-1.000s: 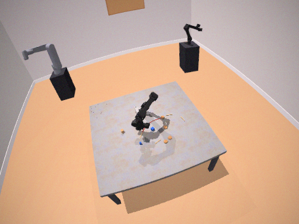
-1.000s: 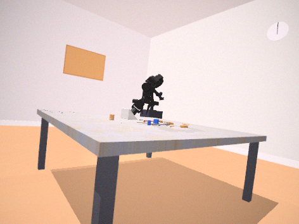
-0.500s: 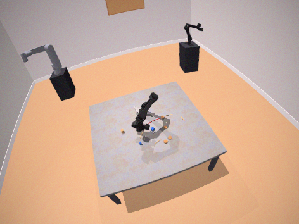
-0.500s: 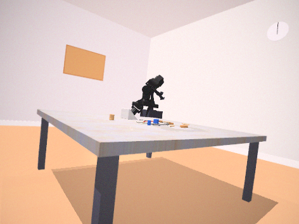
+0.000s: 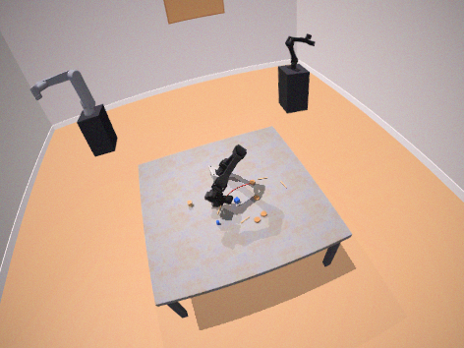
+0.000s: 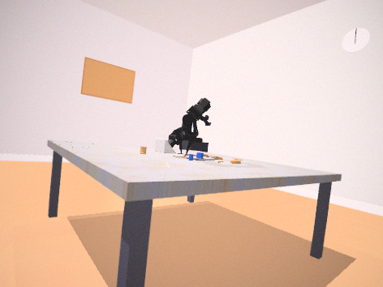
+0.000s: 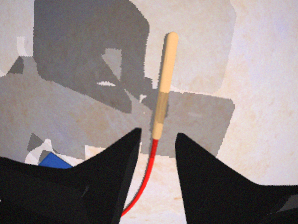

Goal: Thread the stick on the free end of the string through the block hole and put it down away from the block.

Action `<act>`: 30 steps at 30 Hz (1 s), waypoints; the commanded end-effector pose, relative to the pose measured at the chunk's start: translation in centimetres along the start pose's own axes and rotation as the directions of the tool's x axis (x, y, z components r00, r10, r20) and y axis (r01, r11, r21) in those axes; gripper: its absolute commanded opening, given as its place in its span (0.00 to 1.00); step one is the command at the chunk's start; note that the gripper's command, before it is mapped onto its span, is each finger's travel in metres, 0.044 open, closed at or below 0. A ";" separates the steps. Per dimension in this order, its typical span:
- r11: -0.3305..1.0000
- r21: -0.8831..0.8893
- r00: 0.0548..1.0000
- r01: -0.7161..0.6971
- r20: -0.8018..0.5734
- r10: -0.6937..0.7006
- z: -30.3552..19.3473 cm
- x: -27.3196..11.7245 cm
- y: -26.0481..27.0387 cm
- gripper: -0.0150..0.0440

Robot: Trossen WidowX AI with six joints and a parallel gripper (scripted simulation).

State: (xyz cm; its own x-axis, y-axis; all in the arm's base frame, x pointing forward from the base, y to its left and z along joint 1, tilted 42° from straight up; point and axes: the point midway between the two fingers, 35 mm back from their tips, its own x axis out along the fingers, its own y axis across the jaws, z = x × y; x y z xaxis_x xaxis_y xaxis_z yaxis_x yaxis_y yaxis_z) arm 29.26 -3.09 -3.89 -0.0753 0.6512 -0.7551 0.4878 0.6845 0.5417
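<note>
The stick on the string [image 7: 167, 70] lies on the table in the wrist view, pale and slender, with the red string [image 7: 151, 167] [image 5: 238, 188] at its near end. My gripper [image 7: 158, 136] [image 6: 184, 152] is partly open and points down just above the table. The stick's string end lies between the two fingertips in the wrist view, with a gap on both sides. The string runs to a round wooden button [image 5: 252, 182]. A small wooden block [image 5: 190, 203] [image 6: 143, 150] stands apart at the left; no hole can be made out in it.
A blue block [image 5: 237, 200] [image 6: 200, 155] [image 7: 56, 161] is close beside the gripper. A smaller blue piece [image 5: 218, 222] [image 6: 191, 157] is nearby. Loose sticks [image 5: 245, 219] [image 5: 283, 185] and wooden discs [image 5: 263, 213] [image 5: 257, 220] lie to the right. A white object [image 5: 212, 171] [image 6: 163, 145] is by the arm.
</note>
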 end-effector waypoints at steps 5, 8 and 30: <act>1.000 0.004 1.000 -0.005 -0.001 0.005 -0.1 1.3 0.0 0.46; 1.000 0.004 1.000 -0.006 -0.001 0.006 -0.2 1.6 0.0 0.46; 1.000 0.000 1.000 0.000 -0.002 0.000 -0.1 0.7 0.0 0.25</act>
State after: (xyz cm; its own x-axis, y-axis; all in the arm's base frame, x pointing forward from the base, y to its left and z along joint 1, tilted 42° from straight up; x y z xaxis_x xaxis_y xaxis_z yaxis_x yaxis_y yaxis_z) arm 28.95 -2.19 -4.65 -0.0816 0.6562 -0.7502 0.4912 0.6814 0.5426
